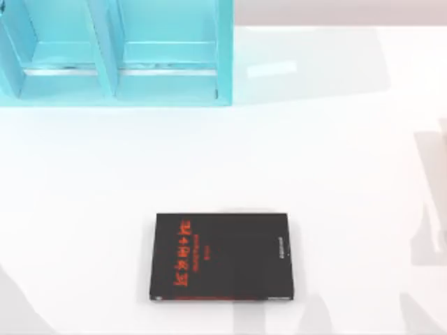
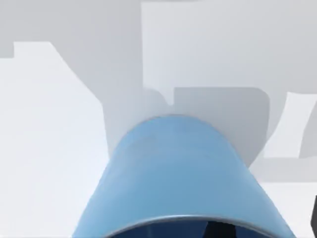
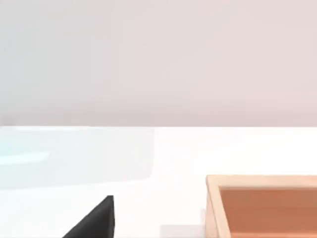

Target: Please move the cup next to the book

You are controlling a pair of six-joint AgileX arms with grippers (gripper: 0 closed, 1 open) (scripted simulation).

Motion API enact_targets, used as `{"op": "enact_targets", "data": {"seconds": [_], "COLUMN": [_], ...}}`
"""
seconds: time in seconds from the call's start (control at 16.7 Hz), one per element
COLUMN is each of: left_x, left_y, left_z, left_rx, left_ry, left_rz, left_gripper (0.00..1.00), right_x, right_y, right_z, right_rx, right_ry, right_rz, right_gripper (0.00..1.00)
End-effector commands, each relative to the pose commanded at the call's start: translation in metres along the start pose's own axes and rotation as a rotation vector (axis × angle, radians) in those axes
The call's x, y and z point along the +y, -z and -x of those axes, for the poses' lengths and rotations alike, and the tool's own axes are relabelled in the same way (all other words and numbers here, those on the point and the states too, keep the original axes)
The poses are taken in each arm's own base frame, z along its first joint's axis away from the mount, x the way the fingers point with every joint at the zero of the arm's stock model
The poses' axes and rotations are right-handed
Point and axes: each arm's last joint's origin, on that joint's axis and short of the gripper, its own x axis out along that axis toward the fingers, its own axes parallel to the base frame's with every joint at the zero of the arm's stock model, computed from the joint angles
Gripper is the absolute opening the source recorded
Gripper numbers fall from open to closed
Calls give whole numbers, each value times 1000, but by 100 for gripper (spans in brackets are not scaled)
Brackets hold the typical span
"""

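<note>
Flat black rectangular book (image 1: 222,257) with red lettering lies flat on white table (image 1: 335,174), toward 6 o'clock in top view. Turquoise shelf unit (image 1: 115,52) at 11 o'clock. Translucent blue round cup (image 2: 181,178) sits close under my left wrist camera; grip state can't tell. Right wrist view: my black gripper finger, tan wooden box (image 3: 265,206).

From my right wrist I look across the white table (image 3: 163,163) toward a pale wall. A black finger of my right gripper shows in front of the tabletop. Well apart from it sits an open wooden box (image 3: 213,203) with an orange-brown inside.
</note>
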Motion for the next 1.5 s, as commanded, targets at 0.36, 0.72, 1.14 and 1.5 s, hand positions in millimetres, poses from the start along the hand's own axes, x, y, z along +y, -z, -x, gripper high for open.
{"op": "enact_targets", "data": {"seconds": [0.36, 0.72, 1.14, 1.5], "left_x": [0, 1, 0, 2], "left_y": [0, -1, 0, -3], "left_z": [0, 2, 45, 47], "left_rx": [0, 1, -4, -8], "left_ry": [0, -1, 4, 11], "left_rz": [0, -5, -3, -3], "left_gripper": [0, 0, 0, 0], "right_x": [0, 0, 0, 0], "right_y": [0, 0, 0, 0], "right_z": [0, 0, 0, 0], "right_rx": [0, 0, 0, 0], "right_ry": [0, 0, 0, 0], "right_rz": [0, 0, 0, 0], "right_gripper": [100, 100, 100, 100]}}
